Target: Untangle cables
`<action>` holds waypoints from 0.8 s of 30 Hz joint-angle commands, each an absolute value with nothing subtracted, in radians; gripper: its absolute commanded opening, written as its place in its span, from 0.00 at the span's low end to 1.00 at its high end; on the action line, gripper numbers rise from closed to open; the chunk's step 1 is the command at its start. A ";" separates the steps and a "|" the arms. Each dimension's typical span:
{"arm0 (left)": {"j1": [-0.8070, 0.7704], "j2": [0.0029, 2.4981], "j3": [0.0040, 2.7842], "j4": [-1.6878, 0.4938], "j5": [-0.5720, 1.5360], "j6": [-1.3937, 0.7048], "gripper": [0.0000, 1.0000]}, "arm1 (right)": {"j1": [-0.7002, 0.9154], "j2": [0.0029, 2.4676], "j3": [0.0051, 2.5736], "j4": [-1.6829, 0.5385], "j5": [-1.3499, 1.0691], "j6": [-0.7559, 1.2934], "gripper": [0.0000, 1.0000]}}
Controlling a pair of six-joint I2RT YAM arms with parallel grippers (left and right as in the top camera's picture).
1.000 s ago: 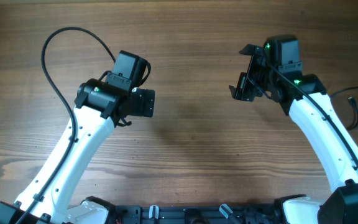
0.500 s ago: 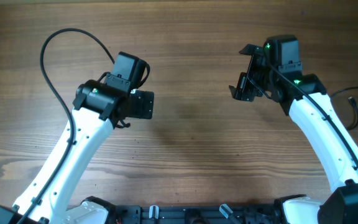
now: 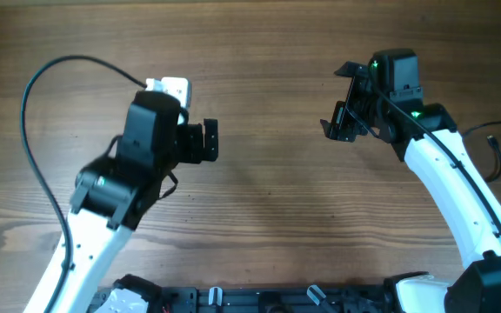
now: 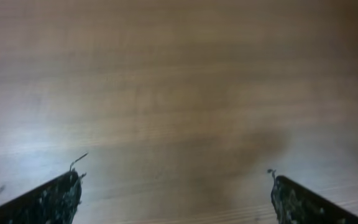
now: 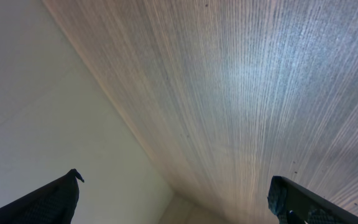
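The cables [image 3: 497,156] show only as thin black cords at the far right edge of the table in the overhead view, one ending in a small plug; the rest runs out of frame. My left gripper [image 3: 209,142] hangs over the left middle of the table, far from them. In its wrist view the left gripper [image 4: 176,199] stands open over blurred bare wood. My right gripper [image 3: 337,100] is at the upper right, pointing left and away from the cords. The right gripper [image 5: 176,199] is open, with nothing between its fingers [image 5: 45,202].
A thick black robot cable [image 3: 26,130] loops out wide from the left arm over the left of the table. The right arm [image 3: 455,187] lies between its gripper and the cords. The right wrist view shows the table's far edge [image 5: 123,118] against a pale wall.
The left arm has swung and turned at the wrist, with its body now higher and further left and its cable loop pushed left. The right arm has not moved.
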State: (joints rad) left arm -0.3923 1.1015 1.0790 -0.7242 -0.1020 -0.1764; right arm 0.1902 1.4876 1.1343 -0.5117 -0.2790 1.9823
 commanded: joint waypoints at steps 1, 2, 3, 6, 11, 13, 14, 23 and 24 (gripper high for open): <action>-0.387 0.989 0.925 -0.602 -0.056 -0.164 1.00 | 0.192 1.500 1.143 -0.510 -0.258 2.000 1.00; -0.386 0.962 0.892 -0.569 -0.056 -0.165 1.00 | 0.192 1.500 1.143 -0.510 -0.258 2.000 1.00; -0.377 0.928 0.854 -0.532 -0.041 -0.165 1.00 | 0.192 1.500 1.143 -0.511 -0.258 2.000 1.00; -0.313 0.828 0.754 -0.422 0.036 -0.165 1.00 | 0.192 1.500 1.143 -0.510 -0.258 2.000 1.00; -0.198 0.685 0.602 -0.205 0.155 -0.164 1.00 | 0.192 1.500 1.143 -0.510 -0.258 2.000 1.00; -0.173 0.625 0.524 -0.093 0.161 -0.165 1.00 | 0.192 1.500 1.143 -0.510 -0.258 2.000 1.00; -0.168 0.596 0.478 -0.029 0.160 -0.164 1.00 | 0.192 1.500 1.143 -0.510 -0.258 2.000 1.00; -0.162 0.351 0.098 0.439 0.159 -0.164 1.00 | 0.192 1.500 1.143 -0.510 -0.258 2.000 1.00; -0.156 0.323 0.068 0.469 0.160 -0.164 1.00 | 0.192 1.500 1.143 -0.511 -0.258 2.000 1.00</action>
State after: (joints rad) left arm -0.1719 0.3912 0.1440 0.4065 0.1486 -0.1764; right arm 0.1902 1.4876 1.1343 -0.5125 -0.2787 1.9903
